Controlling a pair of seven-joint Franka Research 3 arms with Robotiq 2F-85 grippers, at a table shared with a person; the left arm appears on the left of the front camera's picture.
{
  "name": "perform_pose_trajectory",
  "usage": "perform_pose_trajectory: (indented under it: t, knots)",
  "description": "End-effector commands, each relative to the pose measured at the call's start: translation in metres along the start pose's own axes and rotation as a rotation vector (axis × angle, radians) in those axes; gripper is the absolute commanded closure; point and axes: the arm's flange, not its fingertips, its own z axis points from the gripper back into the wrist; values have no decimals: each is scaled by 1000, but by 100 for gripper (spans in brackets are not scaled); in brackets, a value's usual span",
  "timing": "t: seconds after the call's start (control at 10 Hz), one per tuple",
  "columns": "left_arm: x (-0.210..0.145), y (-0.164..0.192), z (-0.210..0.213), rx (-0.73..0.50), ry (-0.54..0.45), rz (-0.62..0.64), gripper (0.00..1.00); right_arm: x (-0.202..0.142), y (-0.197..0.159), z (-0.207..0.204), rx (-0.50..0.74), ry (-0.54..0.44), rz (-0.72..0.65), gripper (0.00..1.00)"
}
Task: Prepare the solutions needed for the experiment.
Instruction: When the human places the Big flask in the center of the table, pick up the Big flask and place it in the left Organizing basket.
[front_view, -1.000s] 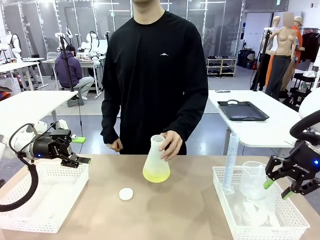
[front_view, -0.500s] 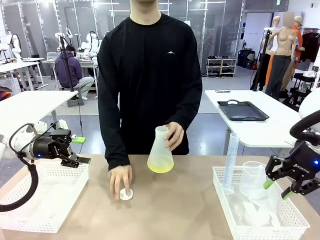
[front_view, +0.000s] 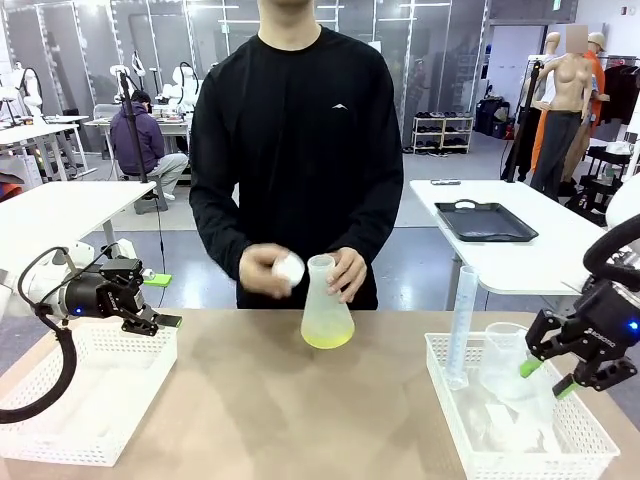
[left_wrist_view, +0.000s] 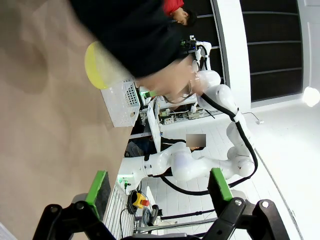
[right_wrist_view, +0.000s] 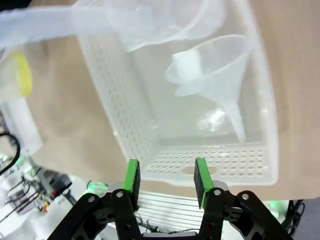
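Left end effector (left_wrist_view: 159, 186) idle and wide open, right end effector (right_wrist_view: 165, 175) moving, part-open and empty over its basket (right_wrist_view: 215, 165). The solution sits in the flask (front_view: 327, 300), mid-surface (front_view: 300, 420). The person's hand (front_view: 262, 272) just lifted the cap (front_view: 289, 268) to the flask mouth, so capping is likely next.

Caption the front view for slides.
Person holds white cap beside flask of yellow-green solution; left gripper open, right gripper over basket.

Clear funnel (right_wrist_view: 220, 70) lies in white perforated basket (right_wrist_view: 240, 162).
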Motion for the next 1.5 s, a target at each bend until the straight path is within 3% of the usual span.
perform_pose_trajectory:
  t: [0.0,0.5,0.6,1.0,1.4]
  knots:
    - [1,-2,0,2,1,-1,0,4,13,4,196,42,63,44]
    - [1,-2,0,2,1,-1,0,39,42,-1,539,161,46,44]
    - [1,-2,0,2,1,-1,0,40,43,-4,623,100,34,44]
    - [1,-2,0,2,1,-1,0,41,41,-7,883,122,118,44]
    - [1,-2,0,2,1,-1,0,43,41,-4,919,201,74,44]
